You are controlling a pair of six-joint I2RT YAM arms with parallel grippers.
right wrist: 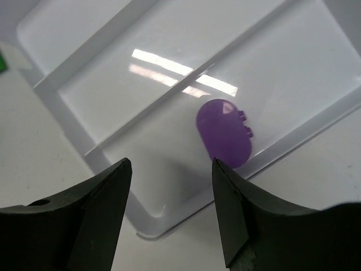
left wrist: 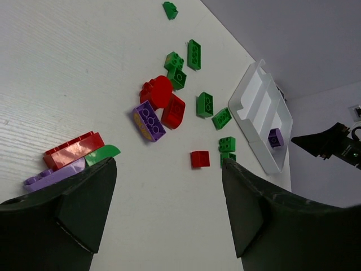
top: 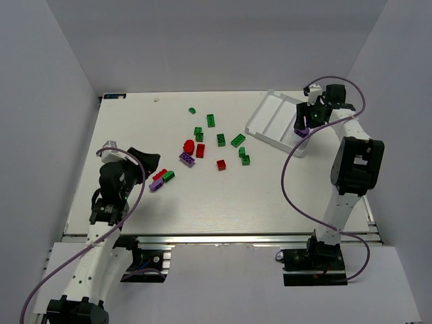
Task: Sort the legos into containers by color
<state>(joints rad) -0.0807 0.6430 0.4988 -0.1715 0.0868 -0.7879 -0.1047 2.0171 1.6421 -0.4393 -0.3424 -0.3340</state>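
The white tray (top: 270, 120) lies at the back right, with thin walls (right wrist: 169, 110) dividing it. A rounded purple lego (right wrist: 223, 132) lies loose in its outermost right compartment. My right gripper (right wrist: 172, 169) hovers open just above that end, nothing between its fingers. Green legos (top: 221, 139), red ones (top: 200, 150) and a purple brick (top: 187, 159) are scattered mid-table. My left gripper (left wrist: 169, 186) is open and empty over bare table. A red (left wrist: 73, 150), green (left wrist: 101, 153) and purple (left wrist: 53, 176) cluster sits just beyond its left finger (left wrist: 84, 203).
Grey walls enclose the white table (top: 135, 121) on three sides. A single red cube (left wrist: 199, 158) and a pair of green bricks (left wrist: 227, 144) lie ahead of my left gripper. The right arm's purple cable (top: 287, 182) loops over the table's right side.
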